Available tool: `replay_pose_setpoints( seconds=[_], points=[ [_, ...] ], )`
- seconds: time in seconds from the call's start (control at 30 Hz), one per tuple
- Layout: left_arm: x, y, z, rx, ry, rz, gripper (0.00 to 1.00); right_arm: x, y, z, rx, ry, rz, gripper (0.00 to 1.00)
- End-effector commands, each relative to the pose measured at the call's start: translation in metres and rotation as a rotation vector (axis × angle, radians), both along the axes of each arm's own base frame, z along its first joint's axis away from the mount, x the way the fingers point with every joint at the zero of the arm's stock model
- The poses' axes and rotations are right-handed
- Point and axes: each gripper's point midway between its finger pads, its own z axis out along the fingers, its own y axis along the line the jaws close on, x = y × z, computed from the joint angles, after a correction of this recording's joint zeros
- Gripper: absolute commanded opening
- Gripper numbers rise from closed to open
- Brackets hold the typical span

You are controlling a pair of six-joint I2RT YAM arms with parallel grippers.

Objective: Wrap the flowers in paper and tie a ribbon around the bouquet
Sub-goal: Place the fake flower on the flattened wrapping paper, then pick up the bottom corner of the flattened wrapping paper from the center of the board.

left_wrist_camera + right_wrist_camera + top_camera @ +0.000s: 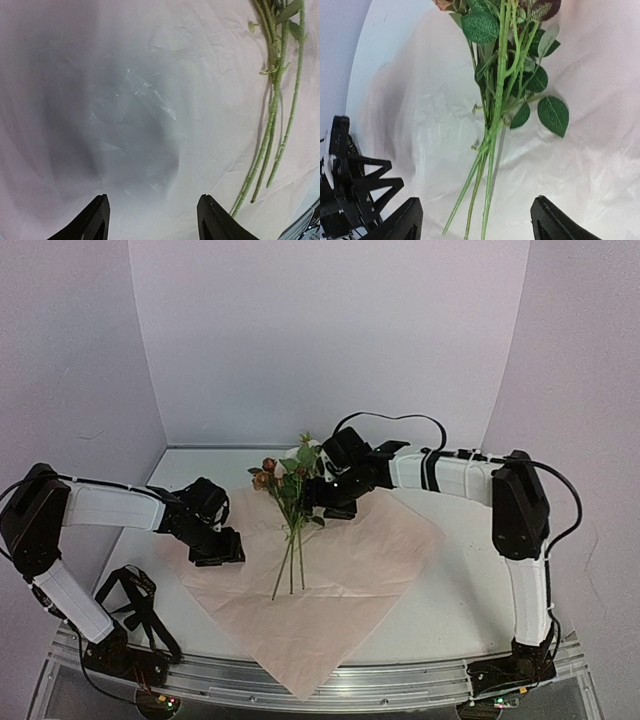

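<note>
The flowers (290, 485), pink and cream roses with green leaves, lie loose on the paper (370, 560). Their heads point to the far side and their thin stems (487, 165) point to the near side. The pale pink paper is spread flat as a diamond. My right gripper (325, 505) hovers open just right of the leaves. In the right wrist view the right gripper (476, 210) has the stem ends between its wide fingers, untouched. My left gripper (222, 550) is open over the paper's left part. The left gripper (152, 200) holds nothing, and the stems (272, 125) lie to its right. A black looped band (135, 605), possibly the ribbon, lies by the left arm's base.
The paper's near corner (300, 690) hangs over the table's metal front rail (400, 680). White table (470, 580) shows to the right of the paper. Lilac walls close in the back and both sides.
</note>
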Motion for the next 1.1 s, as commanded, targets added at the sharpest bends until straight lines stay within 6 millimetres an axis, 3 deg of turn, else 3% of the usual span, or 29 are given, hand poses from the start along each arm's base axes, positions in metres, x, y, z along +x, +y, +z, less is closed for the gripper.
replay_pose_setpoints(
  seconds=[0.0, 0.07, 0.27, 0.5, 0.63, 0.83, 1.07],
  points=[
    [0.011, -0.011, 0.037, -0.097, -0.072, 0.020, 0.62, -0.065, -0.018, 0.029, -0.045, -0.062, 0.158, 0.79],
    [0.007, -0.011, 0.038, -0.114, -0.069, 0.023, 0.62, -0.099, -0.026, 0.034, -0.083, -0.097, 0.242, 0.81],
    [-0.002, -0.005, 0.031, -0.118, -0.065, 0.027, 0.62, -0.204, -0.047, 0.020, -0.213, -0.129, 0.544, 0.81],
    [-0.011, 0.002, 0.026, -0.116, -0.069, 0.025, 0.62, -0.286, -0.051, 0.006, -0.304, -0.161, 0.809, 0.79],
    [-0.012, 0.005, 0.032, -0.115, -0.087, 0.030, 0.63, -0.313, -0.046, -0.012, -0.381, -0.196, 0.905, 0.78],
    [-0.012, 0.011, 0.040, -0.090, -0.110, 0.026, 0.63, -0.340, -0.014, -0.037, -0.452, -0.248, 1.003, 0.75],
    [-0.016, 0.022, 0.047, -0.067, -0.141, 0.037, 0.63, -0.357, 0.010, -0.066, -0.499, -0.252, 1.058, 0.73]
  ],
)
